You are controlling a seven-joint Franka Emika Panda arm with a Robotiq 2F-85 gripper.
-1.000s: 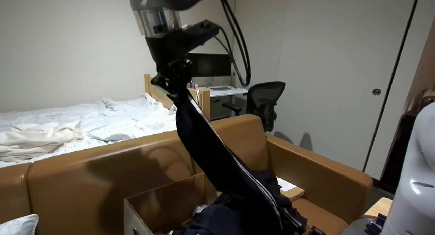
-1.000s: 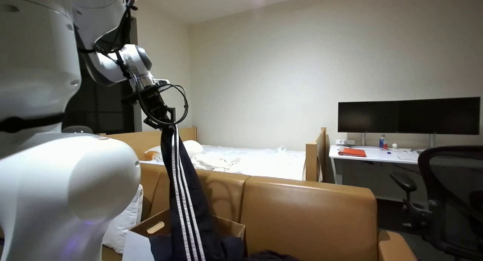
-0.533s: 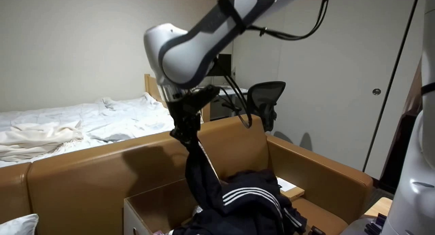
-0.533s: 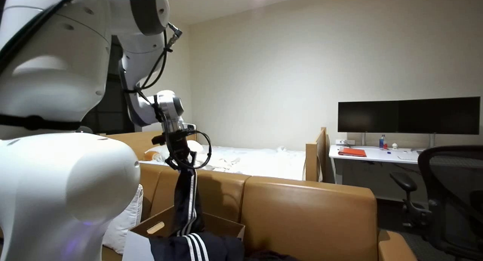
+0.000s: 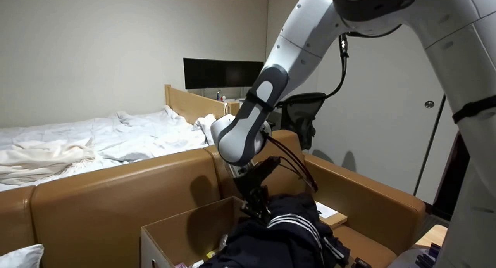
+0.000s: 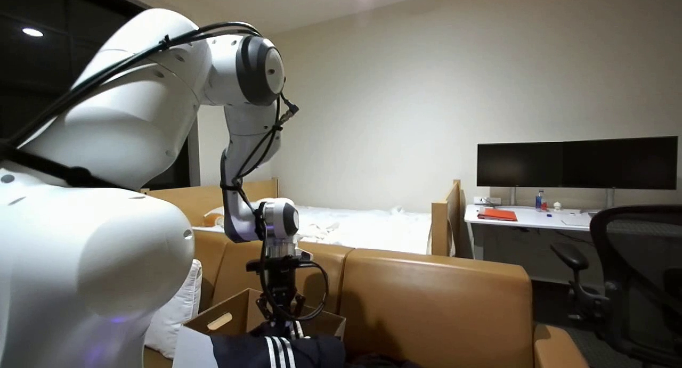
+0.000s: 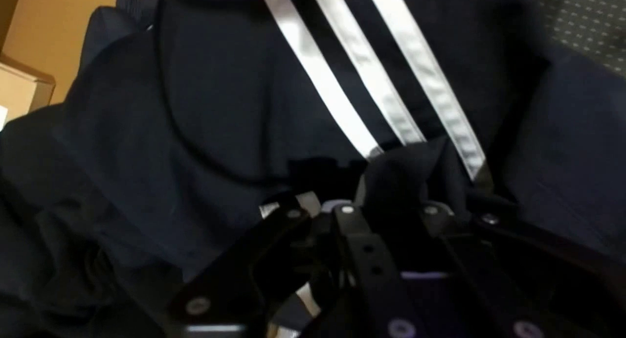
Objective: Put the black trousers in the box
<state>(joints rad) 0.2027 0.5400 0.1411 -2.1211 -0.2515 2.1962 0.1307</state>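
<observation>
The black trousers point(image 5: 288, 244), with white side stripes, lie bunched over the near and right part of the open cardboard box point(image 5: 174, 237) and past its side. In an exterior view their striped front part point(image 6: 240, 352) hides much of the box point(image 6: 240, 310). My gripper point(image 5: 261, 216) points down at the top of the bundle. Its fingertips point(image 6: 285, 325) sit low, by the fabric. In the wrist view dark cloth point(image 7: 195, 98) fills most of the picture, and a fold of it is pinched between the fingers of my gripper point(image 7: 389, 208).
Small packages point(image 5: 212, 254) show inside the box. It stands on a brown sofa point(image 5: 128, 190) with a backrest behind and an armrest point(image 5: 360, 182) at the right. A flat carton point(image 5: 333, 218) with a white label lies beside the trousers. White pillow point(image 6: 176, 315) at the left.
My gripper has come down from high above the sofa to the cloth heap. The trouser leg that hung stretched below it now lies folded with the rest.
</observation>
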